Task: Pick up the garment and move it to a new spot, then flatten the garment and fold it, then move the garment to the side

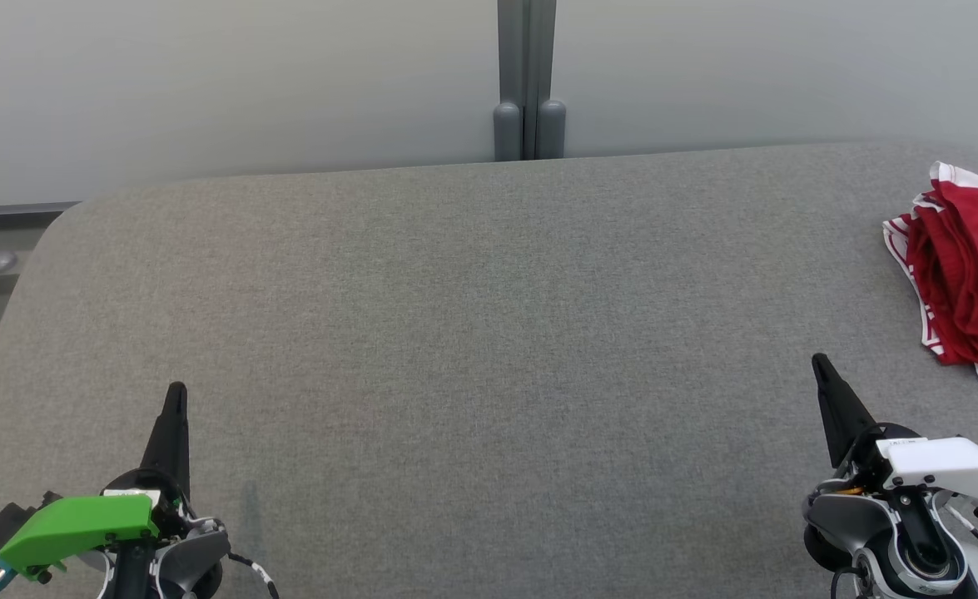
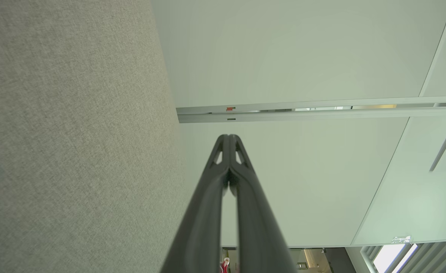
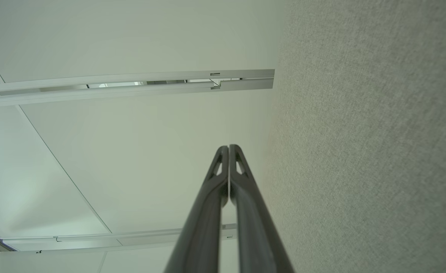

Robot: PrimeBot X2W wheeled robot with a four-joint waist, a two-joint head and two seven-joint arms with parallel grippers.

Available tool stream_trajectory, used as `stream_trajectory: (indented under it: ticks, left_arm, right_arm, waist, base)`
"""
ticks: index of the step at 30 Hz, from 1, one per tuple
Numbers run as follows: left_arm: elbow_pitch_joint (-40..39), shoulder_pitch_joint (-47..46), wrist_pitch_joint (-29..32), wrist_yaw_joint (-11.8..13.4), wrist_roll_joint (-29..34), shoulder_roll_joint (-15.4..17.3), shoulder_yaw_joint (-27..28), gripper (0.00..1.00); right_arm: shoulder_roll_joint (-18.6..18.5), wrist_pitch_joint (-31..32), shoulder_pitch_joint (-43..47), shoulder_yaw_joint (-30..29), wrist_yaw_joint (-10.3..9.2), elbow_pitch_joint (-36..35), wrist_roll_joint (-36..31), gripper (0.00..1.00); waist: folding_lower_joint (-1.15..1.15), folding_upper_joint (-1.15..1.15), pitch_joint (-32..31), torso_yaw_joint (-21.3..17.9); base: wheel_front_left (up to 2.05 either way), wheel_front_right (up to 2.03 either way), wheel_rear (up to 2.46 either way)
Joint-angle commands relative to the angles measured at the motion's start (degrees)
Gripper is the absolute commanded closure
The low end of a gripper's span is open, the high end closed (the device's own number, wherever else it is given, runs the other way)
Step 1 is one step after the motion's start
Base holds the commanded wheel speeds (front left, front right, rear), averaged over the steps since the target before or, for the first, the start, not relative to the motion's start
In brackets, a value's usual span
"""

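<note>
At your near left, the left gripper [image 1: 176, 398] points its two long, dark, tapered fingers over the table [image 1: 472, 333], tips pressed together on nothing. The table's grey woven cover lies flat, its far corners rounded. At near right, your right gripper [image 1: 823, 366] is pinched closed too, and empty. The garment [image 1: 967, 274], red cloth with white striped trim, sits crumpled in soft folds at the table's right edge.
</note>
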Motion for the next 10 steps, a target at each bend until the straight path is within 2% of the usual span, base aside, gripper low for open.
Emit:
stream_trajectory:
  ticks: [1, 10]
  left_arm:
    - [-0.1, -0.7, 0.2, -0.2, -0.2, 0.0, 0.2, 1.0]
    - [-0.1, -0.7, 0.2, -0.2, -0.2, 0.0, 0.2, 1.0]
  right_arm:
    - [0.0, 0.2, -0.3, -0.1, 0.0, -0.3, 0.4, 1.0]
    - [0.0, 0.2, -0.3, -0.1, 0.0, -0.3, 0.4, 1.0]
  waist:
    - [0.0, 0.0, 0.0, 0.0]
    - [0.0, 0.0, 0.0, 0.0]
  base:
    - [0.0, 0.0, 0.0]
    - [0.0, 0.0, 0.0]
